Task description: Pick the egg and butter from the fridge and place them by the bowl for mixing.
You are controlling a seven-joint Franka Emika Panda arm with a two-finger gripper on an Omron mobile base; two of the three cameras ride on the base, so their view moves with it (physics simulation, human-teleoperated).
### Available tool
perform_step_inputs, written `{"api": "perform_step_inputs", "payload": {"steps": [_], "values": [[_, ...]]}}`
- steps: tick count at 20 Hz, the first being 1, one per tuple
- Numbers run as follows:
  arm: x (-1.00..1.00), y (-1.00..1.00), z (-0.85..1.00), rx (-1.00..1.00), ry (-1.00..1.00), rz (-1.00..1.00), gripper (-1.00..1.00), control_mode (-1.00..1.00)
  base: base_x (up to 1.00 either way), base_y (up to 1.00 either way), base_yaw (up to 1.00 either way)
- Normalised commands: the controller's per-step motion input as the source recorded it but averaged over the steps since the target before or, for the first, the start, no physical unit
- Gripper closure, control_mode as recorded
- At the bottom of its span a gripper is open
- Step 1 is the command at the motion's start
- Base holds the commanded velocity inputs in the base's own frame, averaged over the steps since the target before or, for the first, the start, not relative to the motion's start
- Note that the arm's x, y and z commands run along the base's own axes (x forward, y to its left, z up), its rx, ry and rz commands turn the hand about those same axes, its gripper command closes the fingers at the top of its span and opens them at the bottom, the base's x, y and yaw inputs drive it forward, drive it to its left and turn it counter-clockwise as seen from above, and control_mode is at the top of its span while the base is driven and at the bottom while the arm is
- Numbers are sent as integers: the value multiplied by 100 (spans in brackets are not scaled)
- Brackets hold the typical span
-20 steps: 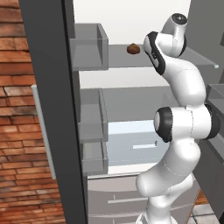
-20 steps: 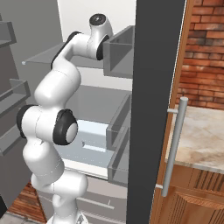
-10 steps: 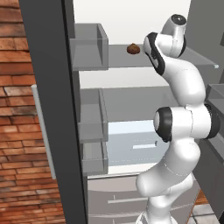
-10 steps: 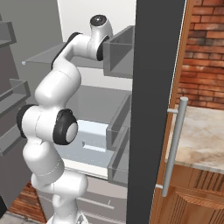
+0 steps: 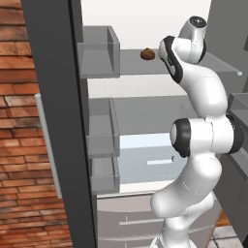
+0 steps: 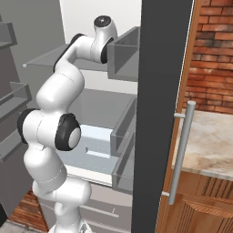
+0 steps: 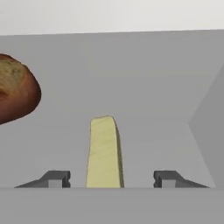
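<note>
The butter (image 7: 104,153), a pale yellow stick, lies end-on on the grey top shelf (image 5: 126,63) of the fridge (image 5: 53,97). My gripper (image 7: 112,178) is open and straddles the stick's near end. Its two fingertips (image 7: 57,178) stand apart from the butter with a gap on each side. In both base views the arm reaches up into that top shelf. The egg and the bowl are out of view.
A dark brown rounded lump (image 7: 15,94) sits on the same shelf to the left of the butter, also the lump (image 5: 147,54). Clear door bins (image 5: 99,51) flank the shelf. The dark door with its silver handle (image 6: 182,150) stands beside a stone counter (image 6: 211,145).
</note>
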Motion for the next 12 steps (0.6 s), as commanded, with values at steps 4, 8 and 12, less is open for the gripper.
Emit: {"api": "perform_step_inputs", "payload": {"steps": [4, 8, 12], "values": [[0, 0, 0, 0, 0, 0, 100, -100, 0, 0, 0], [0, 0, 0, 0, 0, 0, 100, -100, 0, 0, 0], [0, 0, 0, 0, -1, 0, 100, -100, 0, 0, 0]]}}
